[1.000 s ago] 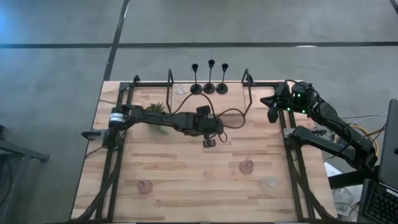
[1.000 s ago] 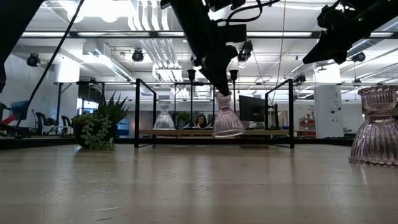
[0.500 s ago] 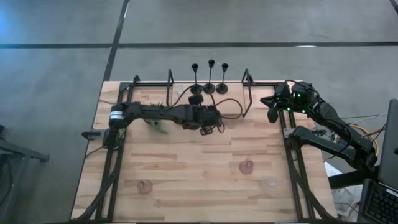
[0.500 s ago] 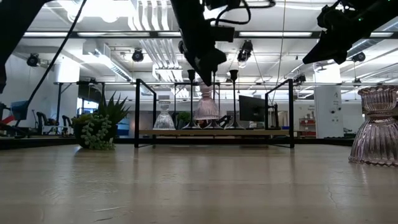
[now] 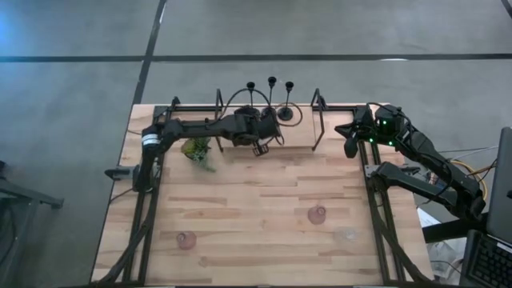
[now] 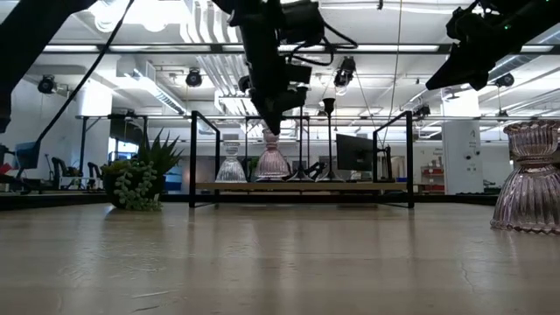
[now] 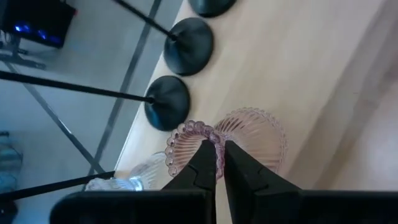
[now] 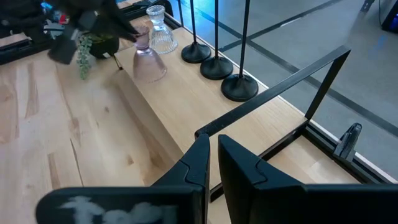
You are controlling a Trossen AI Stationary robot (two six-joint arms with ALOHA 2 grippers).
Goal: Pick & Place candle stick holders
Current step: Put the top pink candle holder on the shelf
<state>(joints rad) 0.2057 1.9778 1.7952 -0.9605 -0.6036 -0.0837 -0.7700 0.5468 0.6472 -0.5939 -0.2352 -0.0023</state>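
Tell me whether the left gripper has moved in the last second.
Yes. In the high view the left gripper, shut on a pink glass holder, has gone from mid-table toward the far edge, close to the three black stemmed holders.

Counted: 3 black stemmed holders (image 5: 271,98), 3 pink glass holders (image 5: 317,214), 2 clear glass holders (image 5: 346,235), 1 green plant (image 5: 197,151).

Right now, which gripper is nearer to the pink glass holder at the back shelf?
Left. The left gripper is clamped on the pink glass holder, beside the black stemmed holders. The right gripper waits at the table's right edge, well away from it.
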